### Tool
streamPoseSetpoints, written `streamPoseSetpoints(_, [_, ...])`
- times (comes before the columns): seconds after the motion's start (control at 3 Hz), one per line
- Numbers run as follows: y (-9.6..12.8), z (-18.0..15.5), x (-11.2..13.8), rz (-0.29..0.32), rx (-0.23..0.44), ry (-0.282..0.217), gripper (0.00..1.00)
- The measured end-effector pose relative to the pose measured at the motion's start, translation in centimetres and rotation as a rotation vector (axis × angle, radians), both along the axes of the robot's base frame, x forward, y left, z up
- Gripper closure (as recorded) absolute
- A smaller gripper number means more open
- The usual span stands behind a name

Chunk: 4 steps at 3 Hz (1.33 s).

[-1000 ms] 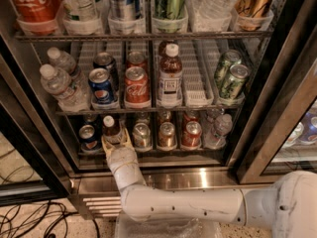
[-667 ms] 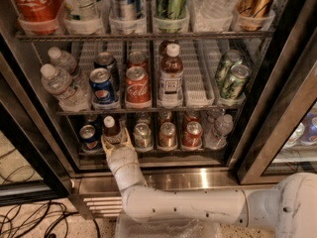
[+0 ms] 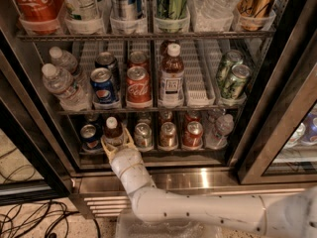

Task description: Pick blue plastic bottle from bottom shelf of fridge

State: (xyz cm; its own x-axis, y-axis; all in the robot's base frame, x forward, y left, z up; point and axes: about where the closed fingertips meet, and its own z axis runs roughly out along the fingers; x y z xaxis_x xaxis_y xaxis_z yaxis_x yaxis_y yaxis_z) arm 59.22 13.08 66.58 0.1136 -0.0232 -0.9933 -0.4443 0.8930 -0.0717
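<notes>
The blue plastic bottle [image 3: 113, 131], with a white cap and dark liquid, stands upright in the second lane from the left on the bottom shelf [image 3: 163, 151] of the fridge [image 3: 277, 108]. My gripper [image 3: 118, 144] reaches in from below, at the bottle's lower body, which it hides. The white arm runs off to the lower right.
On the bottom shelf a blue can [image 3: 89, 135] stands left of the bottle, and silver and red cans [image 3: 143, 135] and a clear water bottle [image 3: 221, 129] stand to its right. The rack above holds cans, water bottles and a larger brown bottle [image 3: 172, 76]. Cables lie on the floor at lower left.
My gripper has edged slightly up and inward at the bottle. The bottle still stands on the shelf.
</notes>
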Motion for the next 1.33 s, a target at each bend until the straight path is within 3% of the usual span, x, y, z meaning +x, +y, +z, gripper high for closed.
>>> streamPoseSetpoints(0.33, [-4.0,1.6,-2.6,0.068,-0.004,0.070,1.00])
streamPoseSetpoints(0.67, [-9.0,2.1,-3.8,0.079,-0.050,0.168,1.00])
streamPoseSetpoints(1.0, [-13.1,2.5,-3.5,0.089,-0.067,0.250,1.00])
streamPoseSetpoints(1.33, [-15.7,2.7,-2.3,0.125,-0.086,0.315,1.00])
